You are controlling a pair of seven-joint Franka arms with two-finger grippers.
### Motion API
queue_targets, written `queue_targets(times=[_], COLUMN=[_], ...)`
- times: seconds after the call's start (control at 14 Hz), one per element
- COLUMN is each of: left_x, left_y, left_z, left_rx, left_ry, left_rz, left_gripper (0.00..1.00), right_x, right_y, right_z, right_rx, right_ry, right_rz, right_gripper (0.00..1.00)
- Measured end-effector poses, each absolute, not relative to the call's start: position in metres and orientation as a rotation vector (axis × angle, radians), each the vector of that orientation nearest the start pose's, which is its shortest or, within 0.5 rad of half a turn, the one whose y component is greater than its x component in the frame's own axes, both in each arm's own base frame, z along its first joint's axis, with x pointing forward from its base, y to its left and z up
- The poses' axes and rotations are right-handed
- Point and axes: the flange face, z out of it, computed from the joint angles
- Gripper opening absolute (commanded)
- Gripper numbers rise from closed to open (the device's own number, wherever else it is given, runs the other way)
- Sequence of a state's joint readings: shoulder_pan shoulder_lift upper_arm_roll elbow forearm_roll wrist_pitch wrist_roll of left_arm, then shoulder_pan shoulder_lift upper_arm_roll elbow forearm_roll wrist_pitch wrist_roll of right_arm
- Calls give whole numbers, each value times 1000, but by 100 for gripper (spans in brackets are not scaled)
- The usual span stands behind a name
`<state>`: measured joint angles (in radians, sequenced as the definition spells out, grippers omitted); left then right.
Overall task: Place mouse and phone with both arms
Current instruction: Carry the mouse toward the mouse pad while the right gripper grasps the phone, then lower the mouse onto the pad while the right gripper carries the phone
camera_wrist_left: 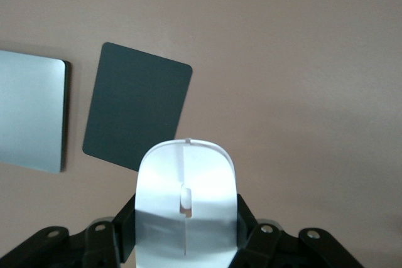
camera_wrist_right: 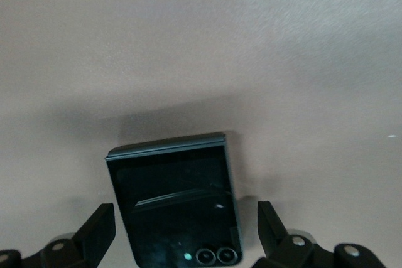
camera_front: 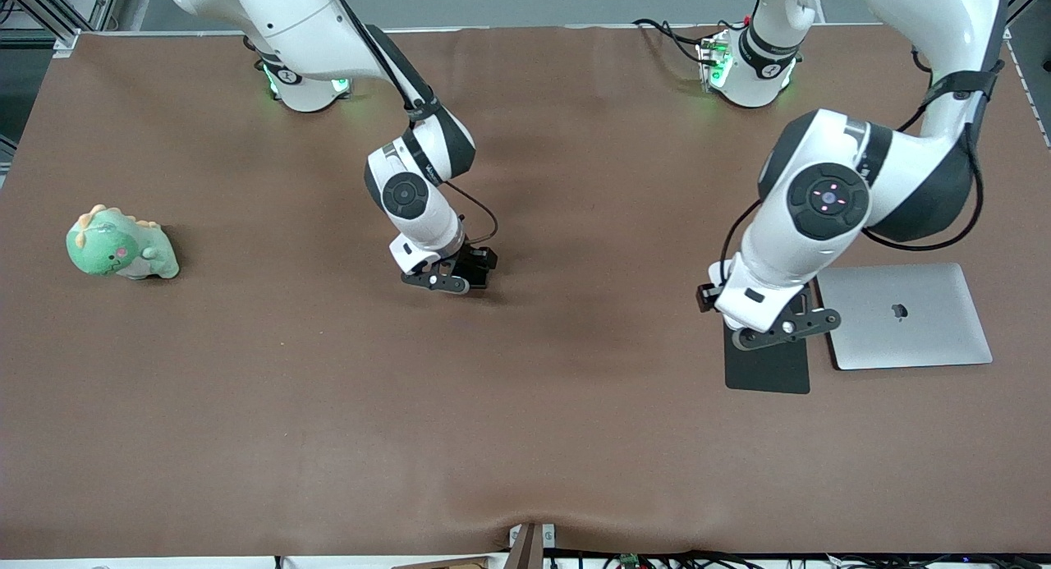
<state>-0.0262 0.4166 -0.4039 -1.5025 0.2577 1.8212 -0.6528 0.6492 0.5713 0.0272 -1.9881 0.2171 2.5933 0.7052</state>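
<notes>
1. Left arm (camera_front: 829, 199): comes from its base at 1 o'clock in the front view and folds down toward 4 o'clock, wrist pitched steeply downward.
2. Left gripper (camera_wrist_left: 186, 243): fingers clamped against the sides of the mouse (camera_wrist_left: 186, 199), held up in the air.
3. Right arm (camera_front: 419, 183): reaches from 11 o'clock toward table centre.
4. Right gripper (camera_wrist_right: 186, 233): low over the tabletop, fingers (camera_wrist_right: 97, 230) spread wide, straddling the phone (camera_wrist_right: 176, 208) without touching it.
</notes>
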Motion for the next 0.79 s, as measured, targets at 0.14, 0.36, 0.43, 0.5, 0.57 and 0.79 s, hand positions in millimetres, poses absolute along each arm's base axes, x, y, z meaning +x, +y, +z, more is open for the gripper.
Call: queue_targets(times=[0.14, 0.36, 0.43, 0.5, 0.57, 0.79], left_x=[635, 641, 643, 644, 645, 648], left_y=[-208, -182, -172, -161, -151, -119], left_z=[438, 433, 428, 420, 411, 379], left_rx=[-3025, -3028, -3027, -3025, -3024, -3046], left_ry=[-243, -151, -118, -93, -75, -11], left_rz=[21, 47, 66, 91, 114, 108], left_gripper=[7, 10, 10, 10, 10, 9], right_x=[478, 484, 485, 485, 486, 493], right_y=[385, 384, 384, 384, 383, 375], right_z=[170, 175, 176, 178, 179, 184], right_rx=[-3000, -3009, -3019, -3035, -3048, -3059], right_ry=[326, 335, 335, 334, 335, 360], right_rz=[86, 105, 133, 177, 213, 253], right_gripper=[0, 0, 0, 0, 0, 0])
